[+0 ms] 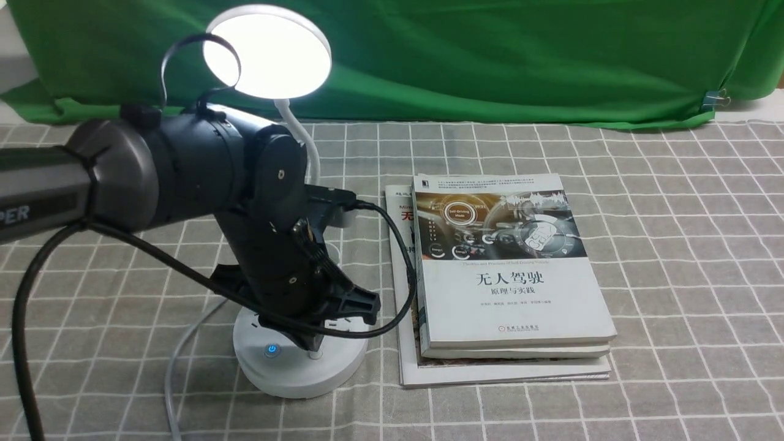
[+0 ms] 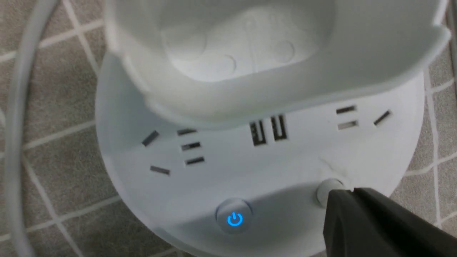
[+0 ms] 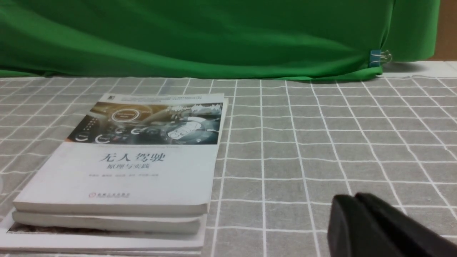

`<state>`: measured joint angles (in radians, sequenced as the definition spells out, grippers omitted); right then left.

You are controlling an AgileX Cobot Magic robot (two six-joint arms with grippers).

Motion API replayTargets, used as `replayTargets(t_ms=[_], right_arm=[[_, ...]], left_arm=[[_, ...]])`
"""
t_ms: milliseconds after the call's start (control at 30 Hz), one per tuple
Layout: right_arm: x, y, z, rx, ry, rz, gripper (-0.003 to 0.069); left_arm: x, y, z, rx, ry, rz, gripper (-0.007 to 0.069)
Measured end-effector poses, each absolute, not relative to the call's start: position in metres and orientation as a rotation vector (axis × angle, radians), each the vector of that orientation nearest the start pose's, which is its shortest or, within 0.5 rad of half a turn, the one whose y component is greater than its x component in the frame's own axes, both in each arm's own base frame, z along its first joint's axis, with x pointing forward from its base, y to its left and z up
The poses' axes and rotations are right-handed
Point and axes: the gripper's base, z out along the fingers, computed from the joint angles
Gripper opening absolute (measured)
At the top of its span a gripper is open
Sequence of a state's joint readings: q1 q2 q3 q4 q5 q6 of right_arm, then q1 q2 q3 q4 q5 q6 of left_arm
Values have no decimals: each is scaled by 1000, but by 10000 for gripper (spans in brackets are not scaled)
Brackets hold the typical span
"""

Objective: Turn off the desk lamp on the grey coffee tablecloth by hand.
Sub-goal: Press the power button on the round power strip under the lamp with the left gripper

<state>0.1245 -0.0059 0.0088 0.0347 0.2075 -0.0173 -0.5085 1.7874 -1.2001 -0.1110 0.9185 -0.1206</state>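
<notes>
The lamp (image 1: 300, 380) stands on the grey cloth (image 1: 686, 275), to the left of the books (image 1: 514, 300), with its disc head glowing. The left jaws (image 2: 351, 191) are pressed together, tips pointing down at the base beside the plain white button (image 2: 330, 191); closed like that, they probably serve as one blunt finger for pushing. Whether they touch the button cannot be told. The power button (image 2: 234, 216) shines blue a little apart from them. The press seems to be the step in hand, and a tip landing off-centre could slide off or nudge the base. The right jaws (image 3: 353, 196) are also closed, held away from the lamp, likely because one arm is enough. The cup holder (image 2: 250, 96) sits over the base, its inside showing no contents in the left wrist view.
</notes>
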Motion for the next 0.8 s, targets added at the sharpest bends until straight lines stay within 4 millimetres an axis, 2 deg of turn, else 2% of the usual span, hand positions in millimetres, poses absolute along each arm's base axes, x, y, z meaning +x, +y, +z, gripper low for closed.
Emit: replayTargets(t_ms=[167, 400, 533, 667, 800], right_arm=[[55, 8, 192, -97, 1692, 112, 36], [55, 8, 192, -97, 1692, 112, 36], [55, 8, 192, -97, 1692, 112, 36], [55, 8, 192, -97, 1692, 112, 36], [55, 8, 192, -97, 1692, 112, 36]], left_arm=[[299, -176, 184, 498, 3022, -184, -10], [302, -178, 183, 530, 3024, -183, -10], [300, -176, 190, 530, 2999, -188, -10], [297, -174, 209, 524, 2932, -212, -10], [298, -175, 211, 511, 2909, -222, -8]])
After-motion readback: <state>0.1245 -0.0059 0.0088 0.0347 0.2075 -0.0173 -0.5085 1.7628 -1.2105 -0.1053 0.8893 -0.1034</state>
